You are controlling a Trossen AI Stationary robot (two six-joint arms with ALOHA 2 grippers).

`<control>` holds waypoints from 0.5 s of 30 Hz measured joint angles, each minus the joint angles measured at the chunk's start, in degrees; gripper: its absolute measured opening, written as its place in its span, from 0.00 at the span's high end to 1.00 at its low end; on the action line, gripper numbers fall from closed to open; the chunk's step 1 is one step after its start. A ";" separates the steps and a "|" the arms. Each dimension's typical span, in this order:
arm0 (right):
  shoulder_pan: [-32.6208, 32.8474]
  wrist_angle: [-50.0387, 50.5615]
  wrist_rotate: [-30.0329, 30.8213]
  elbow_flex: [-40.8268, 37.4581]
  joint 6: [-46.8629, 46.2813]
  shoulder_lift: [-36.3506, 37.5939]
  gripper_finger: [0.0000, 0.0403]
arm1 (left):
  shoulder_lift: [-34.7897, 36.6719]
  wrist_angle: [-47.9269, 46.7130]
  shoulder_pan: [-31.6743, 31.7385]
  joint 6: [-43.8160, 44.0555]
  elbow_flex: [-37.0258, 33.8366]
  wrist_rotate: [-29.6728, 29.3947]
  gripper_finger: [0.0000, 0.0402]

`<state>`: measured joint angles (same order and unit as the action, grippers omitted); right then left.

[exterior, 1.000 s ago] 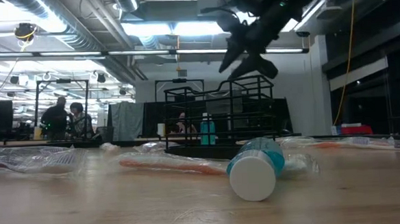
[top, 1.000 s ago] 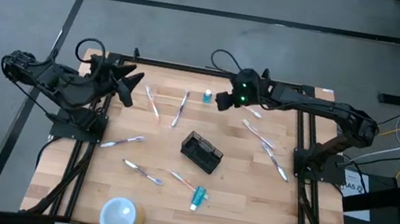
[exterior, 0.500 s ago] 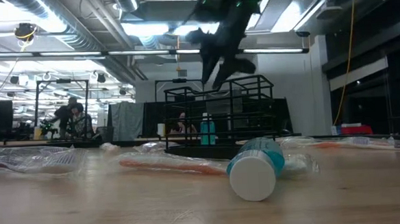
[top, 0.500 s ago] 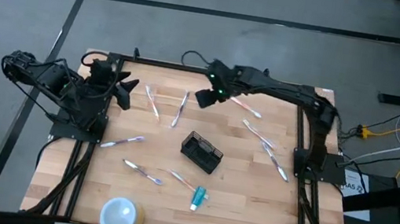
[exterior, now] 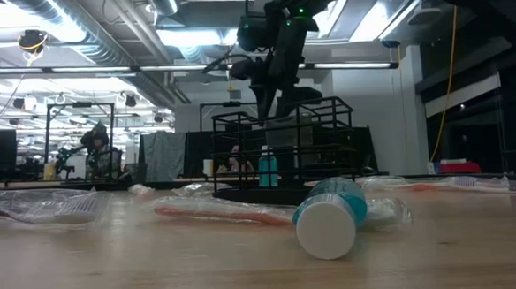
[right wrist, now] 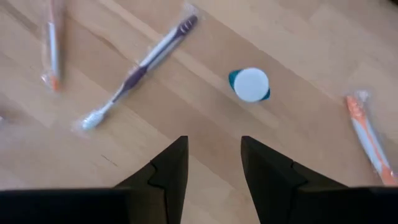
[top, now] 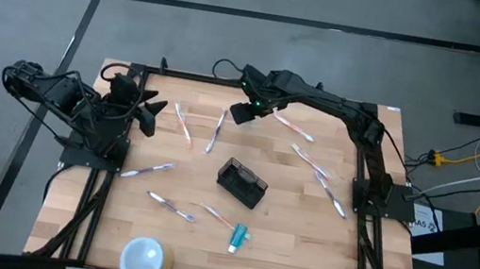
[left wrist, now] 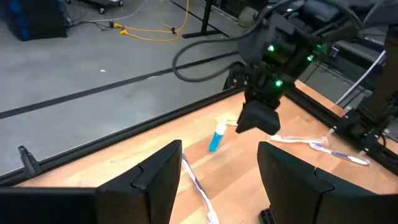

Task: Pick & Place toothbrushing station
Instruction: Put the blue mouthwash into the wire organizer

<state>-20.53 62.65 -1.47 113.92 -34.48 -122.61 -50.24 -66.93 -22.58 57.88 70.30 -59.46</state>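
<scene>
The toothbrushing station, a small black mesh caddy (top: 242, 184), rests on its base near the table's middle; it also shows in the low view (exterior: 285, 152). My right gripper (top: 242, 111) hangs open above the table's far part, beyond the caddy, fingers pointing down (right wrist: 214, 146). A small blue tube with a white cap (right wrist: 250, 84) stands on the wood just under it. My left gripper (top: 148, 113) is open and empty at the table's left edge (left wrist: 217, 180).
Several wrapped toothbrushes lie around the caddy, among them a purple one (right wrist: 140, 68) and an orange one (right wrist: 367, 134). A teal toothpaste tube (top: 238, 237) lies toward the near edge. A round white cup (top: 145, 259) stands at the near left. People show in the room behind (exterior: 90, 149).
My right gripper has gone toward the table's left along the far part of the table, staying above the wood, and now hangs over the small blue tube. My left gripper has come down a little. The caddy has not moved.
</scene>
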 joint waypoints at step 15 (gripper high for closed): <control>-1.35 -0.57 -3.08 0.79 18.62 -0.02 0.63 | 1.24 2.18 -4.97 -3.99 0.00 0.04 0.48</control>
<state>-21.88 62.08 -4.55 114.72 -15.86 -122.63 -48.99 -64.75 -27.55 53.89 70.30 -59.42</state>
